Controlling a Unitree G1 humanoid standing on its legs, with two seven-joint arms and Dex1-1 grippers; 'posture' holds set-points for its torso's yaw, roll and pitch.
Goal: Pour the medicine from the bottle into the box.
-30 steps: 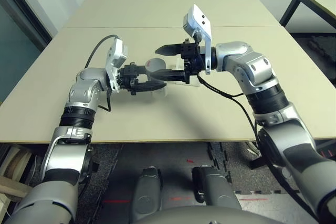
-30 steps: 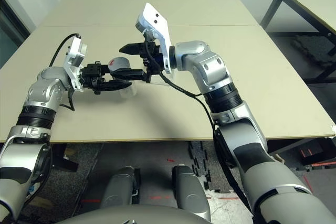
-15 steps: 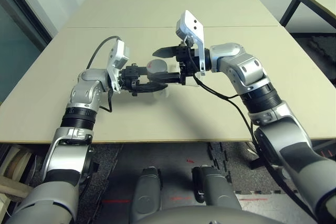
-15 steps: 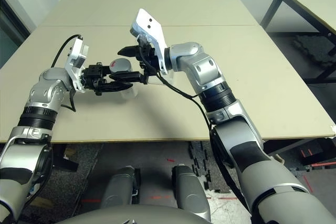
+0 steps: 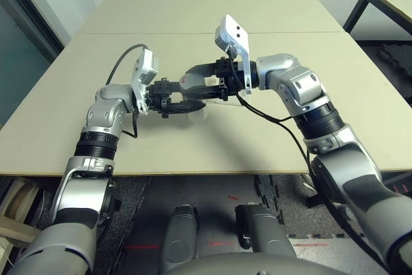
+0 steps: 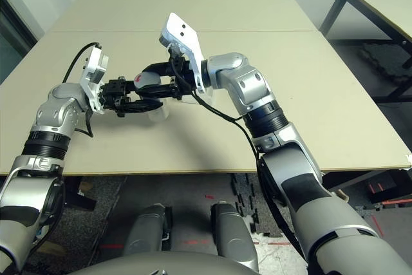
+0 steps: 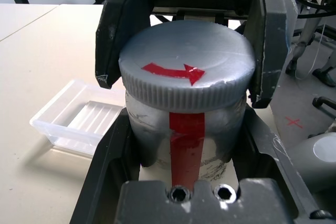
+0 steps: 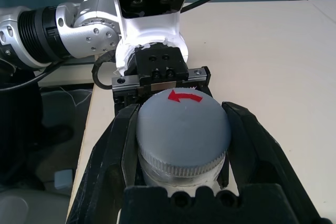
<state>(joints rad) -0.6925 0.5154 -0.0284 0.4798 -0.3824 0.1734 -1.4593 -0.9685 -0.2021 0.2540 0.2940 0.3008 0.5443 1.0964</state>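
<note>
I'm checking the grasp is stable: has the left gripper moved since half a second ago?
No, not visibly: the left gripper, shut on the bottle, sits at the same distance from the table's near edge.

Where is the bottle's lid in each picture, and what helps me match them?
Left eye: lid just left of centre.
Right eye: lid farther left.
Left wrist: lid between the right gripper's fingers.
Right wrist: lid between those same fingers.
Shared landmark: the lid's red mark.
</note>
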